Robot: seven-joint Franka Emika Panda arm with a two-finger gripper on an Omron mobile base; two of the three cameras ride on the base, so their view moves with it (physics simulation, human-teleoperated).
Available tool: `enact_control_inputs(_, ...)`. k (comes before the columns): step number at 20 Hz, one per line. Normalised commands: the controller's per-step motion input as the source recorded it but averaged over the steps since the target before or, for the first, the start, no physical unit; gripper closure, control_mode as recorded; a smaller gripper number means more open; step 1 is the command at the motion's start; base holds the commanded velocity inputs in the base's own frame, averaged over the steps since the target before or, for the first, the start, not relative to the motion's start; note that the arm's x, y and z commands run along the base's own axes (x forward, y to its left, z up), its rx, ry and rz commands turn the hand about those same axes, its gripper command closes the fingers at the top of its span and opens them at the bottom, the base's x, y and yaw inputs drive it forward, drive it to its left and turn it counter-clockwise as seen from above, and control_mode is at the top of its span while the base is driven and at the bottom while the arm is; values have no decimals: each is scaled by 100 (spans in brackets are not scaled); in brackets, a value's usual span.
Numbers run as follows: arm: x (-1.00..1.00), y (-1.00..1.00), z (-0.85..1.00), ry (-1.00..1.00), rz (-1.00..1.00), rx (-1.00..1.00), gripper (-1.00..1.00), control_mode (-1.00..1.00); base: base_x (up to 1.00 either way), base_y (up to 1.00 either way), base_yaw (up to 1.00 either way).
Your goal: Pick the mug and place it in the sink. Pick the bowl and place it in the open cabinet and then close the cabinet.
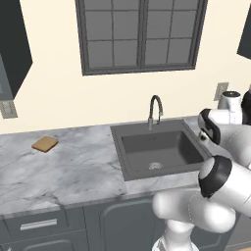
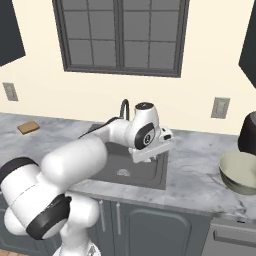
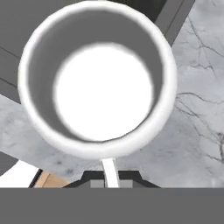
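Note:
The white mug (image 3: 100,78) is seen from above, its mouth open toward the camera. My gripper (image 3: 109,177) is shut on the mug's handle. The mug hangs over marble counter beside the dark sink's edge (image 3: 173,17). In the right base view the gripper (image 2: 148,156) hangs at the right rim of the sink (image 2: 107,167). The sink (image 1: 162,152) has a curved faucet (image 1: 155,110). The cream bowl (image 2: 242,172) sits on the counter at the far right. Dark wall cabinet parts (image 1: 13,44) show at the upper corners; which is the open cabinet I cannot tell.
A tan flat block (image 1: 44,143) lies on the marble counter (image 1: 68,166) left of the sink. A dark rounded object (image 2: 248,131) stands behind the bowl. A window (image 1: 141,32) is above the faucet. Base cabinet doors (image 2: 150,225) run below the counter.

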Motion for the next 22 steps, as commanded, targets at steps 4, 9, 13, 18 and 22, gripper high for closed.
enact_control_inputs(4, 11, 14, 0, 1, 17, 0, 100, -100, 0, 0, 0)
enact_control_inputs(9, 17, 26, 0, 1, 13, 0, 100, -100, 0, 0, 0)
enact_control_inputs(13, 30, 39, 0, 4, 9, 0, 100, -100, 0, 0, 0)
enact_control_inputs(18, 32, 33, -6, 0, 13, 2, 100, -100, 0, 0, 0)
enact_control_inputs(22, 29, 25, -20, 0, 13, 10, 100, -100, 0, 0, 0)
